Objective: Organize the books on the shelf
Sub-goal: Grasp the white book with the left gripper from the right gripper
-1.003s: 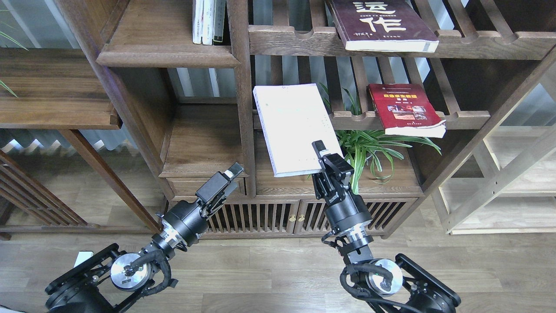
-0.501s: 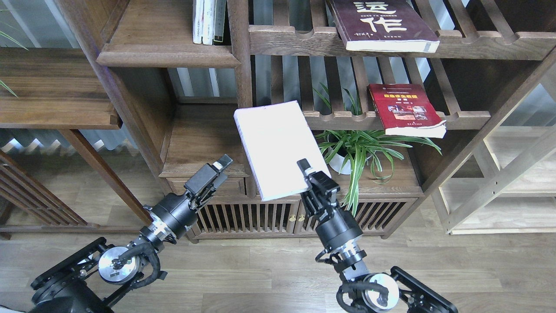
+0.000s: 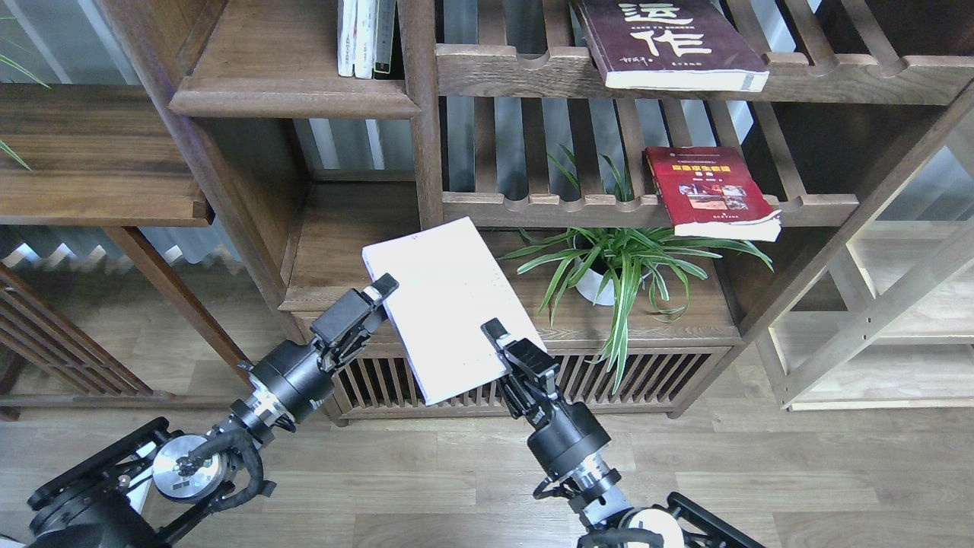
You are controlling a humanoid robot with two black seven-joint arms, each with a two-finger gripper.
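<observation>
My right gripper (image 3: 496, 336) is shut on the near right corner of the white-lilac book (image 3: 445, 301), holding it tilted in the air in front of the low cabinet. The tip of my left gripper (image 3: 378, 291) is at the book's left edge; its fingers cannot be told apart. A maroon book (image 3: 670, 38) lies on the upper slatted rack and overhangs its front rail. On the lower slatted rack at right lies a red book (image 3: 711, 190). The shelf (image 3: 293, 103), a solid board with a rounded lip, is at the upper left.
Thin pale upright books (image 3: 365, 38) stand at the right end of the shelf. A potted green plant (image 3: 609, 266) sits on the cabinet top under the lower rack. Another wooden ledge (image 3: 99, 205) is at far left, a pale wooden rack (image 3: 875, 320) at far right.
My right gripper has carried the white-lilac book down and to the left, away from the slatted rack. My left gripper has come up against the book's left edge.
</observation>
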